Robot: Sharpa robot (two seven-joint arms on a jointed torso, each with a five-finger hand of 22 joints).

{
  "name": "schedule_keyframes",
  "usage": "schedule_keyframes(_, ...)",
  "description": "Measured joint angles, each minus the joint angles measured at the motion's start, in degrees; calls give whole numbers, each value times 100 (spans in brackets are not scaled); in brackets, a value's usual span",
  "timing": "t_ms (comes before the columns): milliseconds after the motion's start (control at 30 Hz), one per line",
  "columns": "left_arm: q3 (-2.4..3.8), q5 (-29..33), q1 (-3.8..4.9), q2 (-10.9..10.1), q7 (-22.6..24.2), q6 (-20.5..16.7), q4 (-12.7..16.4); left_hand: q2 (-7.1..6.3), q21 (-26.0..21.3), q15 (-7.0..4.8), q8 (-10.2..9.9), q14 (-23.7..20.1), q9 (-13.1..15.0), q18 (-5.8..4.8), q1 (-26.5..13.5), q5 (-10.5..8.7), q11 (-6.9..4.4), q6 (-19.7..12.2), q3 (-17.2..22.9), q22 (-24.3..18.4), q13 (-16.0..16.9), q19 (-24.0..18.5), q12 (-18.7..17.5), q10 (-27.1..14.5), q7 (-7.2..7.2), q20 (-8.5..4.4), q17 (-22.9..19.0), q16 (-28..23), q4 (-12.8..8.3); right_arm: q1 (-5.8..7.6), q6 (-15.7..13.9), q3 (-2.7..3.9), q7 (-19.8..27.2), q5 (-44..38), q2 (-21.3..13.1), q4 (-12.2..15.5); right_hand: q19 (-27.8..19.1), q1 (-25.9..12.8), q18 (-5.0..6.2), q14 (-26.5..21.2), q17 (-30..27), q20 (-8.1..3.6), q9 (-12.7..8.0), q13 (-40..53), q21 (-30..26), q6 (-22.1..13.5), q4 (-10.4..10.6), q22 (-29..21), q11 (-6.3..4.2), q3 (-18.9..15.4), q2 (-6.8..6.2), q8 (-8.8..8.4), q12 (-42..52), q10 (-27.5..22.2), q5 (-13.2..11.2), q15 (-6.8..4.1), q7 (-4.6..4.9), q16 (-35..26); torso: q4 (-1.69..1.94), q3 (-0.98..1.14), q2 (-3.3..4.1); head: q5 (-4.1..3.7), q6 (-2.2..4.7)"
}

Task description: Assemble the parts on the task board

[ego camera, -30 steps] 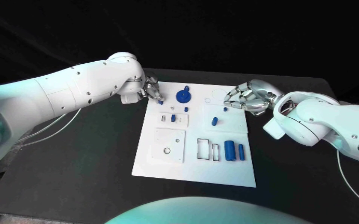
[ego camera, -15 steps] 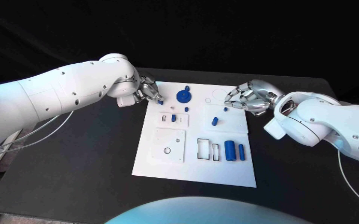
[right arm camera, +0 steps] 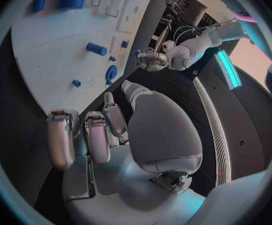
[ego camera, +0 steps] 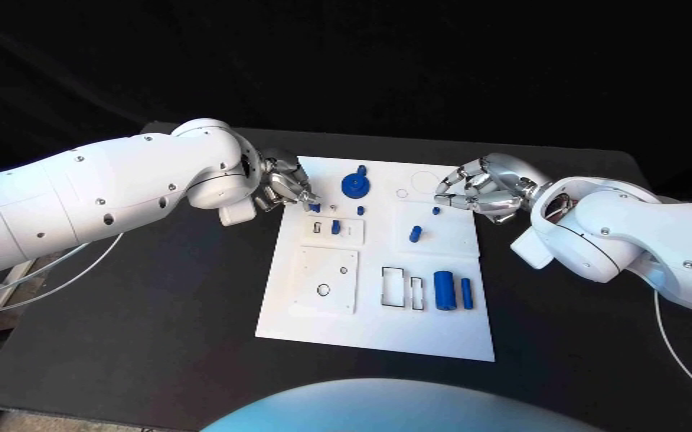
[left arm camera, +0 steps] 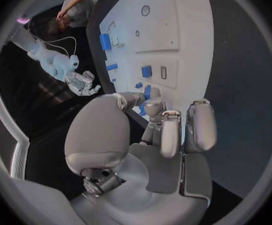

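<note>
1. Nearest on the black tabletop (ego camera: 173, 312) lies the front edge of the white task board (ego camera: 368, 327).
2. Just beyond, near the board's right front, two blue cylinders (ego camera: 453, 292) lie side by side next to rectangular outlined slots (ego camera: 401, 287).
3. Left of them sits a raised white square plate (ego camera: 326, 279) with a small ring on it.
4. Mid-board, a short blue peg (ego camera: 414, 233) lies on the right panel, and a small blue piece stands in the left one.
5. Farther back, a blue disc with a knob (ego camera: 353, 187) rests near the far edge.
6. The left hand (ego camera: 283, 187) hovers at the board's far left corner, fingers curled together around a small blue part (left arm camera: 147, 92).
7. The right hand (ego camera: 483, 190) hangs over the board's far right edge, fingers curled and holding nothing.
</note>
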Motion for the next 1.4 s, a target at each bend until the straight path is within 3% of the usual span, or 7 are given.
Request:
schedule_keyframes(367,-4,-868,-214,-92,250,-138,260,-45,46,-21,0,-21,-24,1,-45,0,-10,39,16,67,62,43,43,50,17,2,-1,39,15,-3,3,-1,0,-1,0,-10,0,0,0,0,0,0,0,0,0,0,0,-1,0,0,0,0,0,0,0,0,0,0,-5,-8,6,15,-12)
schedule_keyframes(500,-5,-1226,-256,-84,339,-175,309,-58,46,-20,-1,-21,-41,0,-58,0,-20,43,17,86,98,43,84,88,18,1,-1,43,13,-5,3,-1,0,-1,-5,-11,0,0,0,0,0,0,-1,-1,0,0,0,-1,0,0,0,0,0,0,0,0,0,0,-7,-8,6,15,-21)
schedule_keyframes(800,-4,-1747,-281,-66,467,-234,355,-82,71,-20,-4,-21,-71,1,-82,26,-38,114,40,133,166,63,122,161,11,-19,-1,43,-10,-11,4,-1,0,-2,-8,-9,0,0,0,0,0,0,-1,-1,0,0,0,-1,0,0,0,0,0,0,0,0,0,0,-14,-8,8,20,-33)
schedule_keyframes(1400,-9,-1841,-318,20,335,-117,314,-144,115,-20,-25,-21,-92,0,-143,86,-38,185,56,191,243,104,171,203,-22,-20,-2,43,6,-13,5,-1,1,-3,-9,2,0,1,0,0,4,0,-2,-1,0,0,-1,3,0,0,-1,0,0,0,0,0,0,0,-11,-2,8,34,-74)
